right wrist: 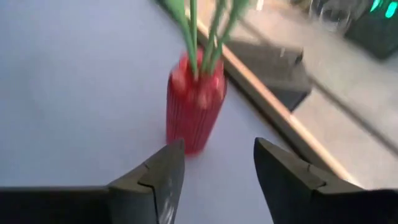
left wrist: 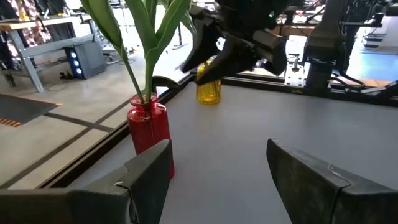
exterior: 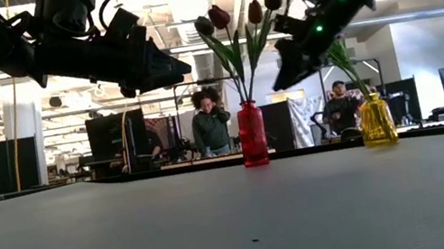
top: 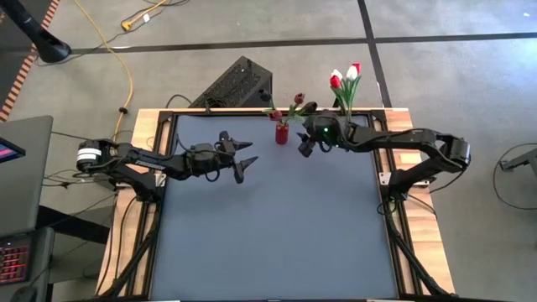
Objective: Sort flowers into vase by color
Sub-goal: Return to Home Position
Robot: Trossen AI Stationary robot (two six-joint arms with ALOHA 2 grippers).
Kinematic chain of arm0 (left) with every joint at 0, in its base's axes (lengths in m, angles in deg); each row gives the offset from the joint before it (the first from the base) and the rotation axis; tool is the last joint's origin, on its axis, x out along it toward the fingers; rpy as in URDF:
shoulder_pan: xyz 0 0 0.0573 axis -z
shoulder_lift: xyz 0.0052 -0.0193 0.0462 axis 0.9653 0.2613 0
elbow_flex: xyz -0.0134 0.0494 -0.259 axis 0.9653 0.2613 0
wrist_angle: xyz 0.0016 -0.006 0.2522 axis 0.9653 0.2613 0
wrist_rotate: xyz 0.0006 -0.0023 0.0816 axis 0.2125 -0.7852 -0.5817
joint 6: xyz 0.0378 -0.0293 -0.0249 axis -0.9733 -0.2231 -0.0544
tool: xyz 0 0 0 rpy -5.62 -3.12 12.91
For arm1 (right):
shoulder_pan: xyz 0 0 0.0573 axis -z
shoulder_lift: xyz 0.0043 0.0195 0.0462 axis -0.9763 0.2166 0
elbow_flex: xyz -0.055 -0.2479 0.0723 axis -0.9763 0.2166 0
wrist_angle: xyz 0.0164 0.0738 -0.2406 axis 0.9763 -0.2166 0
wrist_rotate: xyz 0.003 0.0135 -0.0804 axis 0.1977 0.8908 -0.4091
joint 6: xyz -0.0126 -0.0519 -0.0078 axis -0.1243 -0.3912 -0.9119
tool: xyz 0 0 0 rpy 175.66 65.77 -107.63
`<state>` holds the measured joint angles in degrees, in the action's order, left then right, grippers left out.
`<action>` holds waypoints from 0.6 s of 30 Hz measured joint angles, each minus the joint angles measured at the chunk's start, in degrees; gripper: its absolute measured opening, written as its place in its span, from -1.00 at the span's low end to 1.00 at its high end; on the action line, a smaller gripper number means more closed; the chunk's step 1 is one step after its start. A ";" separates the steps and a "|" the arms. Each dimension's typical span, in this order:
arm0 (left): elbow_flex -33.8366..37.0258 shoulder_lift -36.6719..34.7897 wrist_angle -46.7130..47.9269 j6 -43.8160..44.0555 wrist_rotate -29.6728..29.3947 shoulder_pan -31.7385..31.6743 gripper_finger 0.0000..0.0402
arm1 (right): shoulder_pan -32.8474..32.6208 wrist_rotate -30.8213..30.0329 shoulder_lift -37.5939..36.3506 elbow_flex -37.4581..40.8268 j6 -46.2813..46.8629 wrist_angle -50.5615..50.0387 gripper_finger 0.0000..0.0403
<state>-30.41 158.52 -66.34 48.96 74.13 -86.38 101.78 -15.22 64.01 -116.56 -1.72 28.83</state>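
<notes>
Dark maroon tulips [exterior: 220, 17] on long green stems stand upright in a ribbed red glass vase [exterior: 252, 133] near the table's far edge, with red and white tulips [top: 344, 77] in a yellow glass vase [exterior: 376, 120] beside it. The left gripper [left wrist: 219, 146] and right gripper [right wrist: 219, 146] hang above the table, fingers spread, empty. Matte grey-blue tabletop [top: 277, 235]; open workshop behind, with people [exterior: 211, 124].

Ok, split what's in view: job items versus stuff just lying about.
Job: red vase holding dark tulips; yellow vase holding red and white tulips; left gripper and right gripper, both open, empty.
Lying about: black box behind the table; yellow cable on the floor; people beyond.
</notes>
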 joint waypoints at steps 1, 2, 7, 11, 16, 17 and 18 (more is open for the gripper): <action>0.00 0.00 0.00 0.00 0.22 0.00 0.25 | -0.12 0.08 -0.78 0.00 1.34 -2.52 0.10; 0.00 0.00 -0.02 0.02 0.80 0.00 0.25 | -0.29 0.31 -1.75 0.00 2.60 -5.02 0.12; -0.02 0.00 -0.18 0.02 2.86 0.00 0.25 | -1.92 4.07 -7.67 0.00 9.18 -18.91 0.14; -1.21 0.00 0.20 1.21 3.89 0.02 0.25 | -4.99 7.33 -12.36 0.00 14.89 -26.65 0.12; -3.50 -0.18 0.28 3.95 13.83 0.36 0.25 | -12.36 8.62 -16.69 0.00 18.65 -29.92 0.12; -3.88 -0.48 0.40 4.65 15.31 0.46 0.25 | -14.23 8.72 -17.44 0.00 19.21 -30.19 0.12; -4.27 -0.79 0.48 5.21 15.95 0.72 0.25 | -16.17 8.70 -18.19 0.03 19.41 -30.31 0.12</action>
<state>-34.68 157.72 -65.86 54.17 90.08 -85.66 85.61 -6.52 45.82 -116.53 17.70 -1.48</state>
